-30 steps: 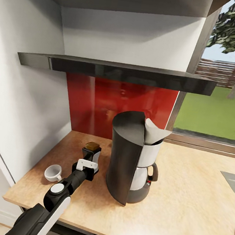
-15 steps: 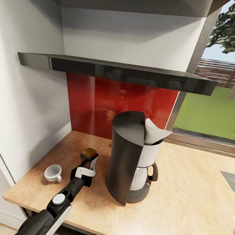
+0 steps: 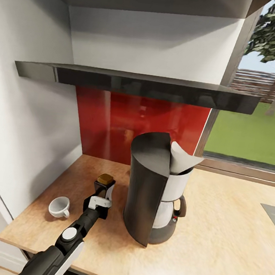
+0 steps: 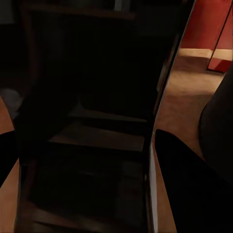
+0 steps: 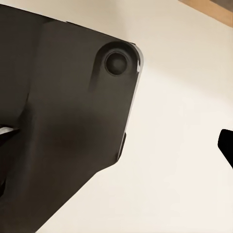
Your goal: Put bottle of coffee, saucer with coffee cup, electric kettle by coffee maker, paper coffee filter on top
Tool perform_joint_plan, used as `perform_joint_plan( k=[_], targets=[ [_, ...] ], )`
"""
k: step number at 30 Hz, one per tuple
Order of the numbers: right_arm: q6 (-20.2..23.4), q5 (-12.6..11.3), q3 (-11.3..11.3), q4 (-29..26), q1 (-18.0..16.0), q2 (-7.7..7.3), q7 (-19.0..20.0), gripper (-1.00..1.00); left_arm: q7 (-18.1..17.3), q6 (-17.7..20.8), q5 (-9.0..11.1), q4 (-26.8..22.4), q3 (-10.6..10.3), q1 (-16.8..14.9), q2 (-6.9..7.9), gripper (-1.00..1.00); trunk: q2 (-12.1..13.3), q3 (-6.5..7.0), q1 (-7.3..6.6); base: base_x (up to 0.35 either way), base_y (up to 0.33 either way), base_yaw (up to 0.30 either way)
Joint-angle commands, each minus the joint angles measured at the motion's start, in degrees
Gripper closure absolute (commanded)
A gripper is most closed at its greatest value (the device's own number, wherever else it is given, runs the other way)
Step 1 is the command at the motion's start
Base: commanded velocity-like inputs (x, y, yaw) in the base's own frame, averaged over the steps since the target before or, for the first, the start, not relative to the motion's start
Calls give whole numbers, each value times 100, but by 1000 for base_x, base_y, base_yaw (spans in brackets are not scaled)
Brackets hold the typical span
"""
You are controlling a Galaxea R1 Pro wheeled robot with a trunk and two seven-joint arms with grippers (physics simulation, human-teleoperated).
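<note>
The bottle of coffee (image 3: 105,184) is observed at lower left of centre in the head view, standing on the countertop (image 3: 211,234) just beside the coffee maker (image 3: 154,187). The left gripper (image 3: 103,193) is seen at the bottle, fingers either side of its dark body below the brown cap; a pinch on the bottle is judged likely, though contact is not clearly resolved. The left wrist view is dark with the bottle close up. The state of the right gripper cannot be told.

The step in hand is judged to be the setting-down of the bottle. It would be done well if the bottle is confirmed upright and fully seated before the fingers are spread, and the arm is withdrawn straight back, clear of the coffee cup (image 3: 60,207) at lower left.

A paper coffee filter (image 3: 182,159) is noted on top of the machine. The surface is light wood-grain, backed by a red splashback (image 3: 108,125), with a dark shelf (image 3: 136,84) above and a window (image 3: 259,105) at right.
</note>
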Motion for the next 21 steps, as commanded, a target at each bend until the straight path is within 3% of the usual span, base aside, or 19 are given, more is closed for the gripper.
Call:
perform_joint_plan(
  k=[1, 6, 7, 14, 21],
  targets=[
    [-5, 16, 29, -10, 2, -2, -18, -100, 49, 24, 36, -10, -26, -6, 8, 100, -12, -11, 4, 16, 0, 0],
    [-5, 17, 29, -10, 2, -2, -18, -100, 49, 10, 56, -16, -36, -6, 9, 100, -12, -11, 4, 4, 0, 0],
    [-5, 20, 31, -10, 2, -2, -19, -100, 49, 10, 55, -15, -36, -6, 6, -100, -12, -11, 4, 0, 0, 0],
    [-6, 21, 33, -10, 2, -2, -21, -100, 50, -17, 59, -18, -34, -6, 21, -100, -12, -11, 4, 0, 0, 0],
    [-7, 19, 31, -7, 2, -2, -22, -100, 49, -554, 62, -18, -20, 10, 49, -100, -12, -11, 4, 0, 0, 0]
  ],
)
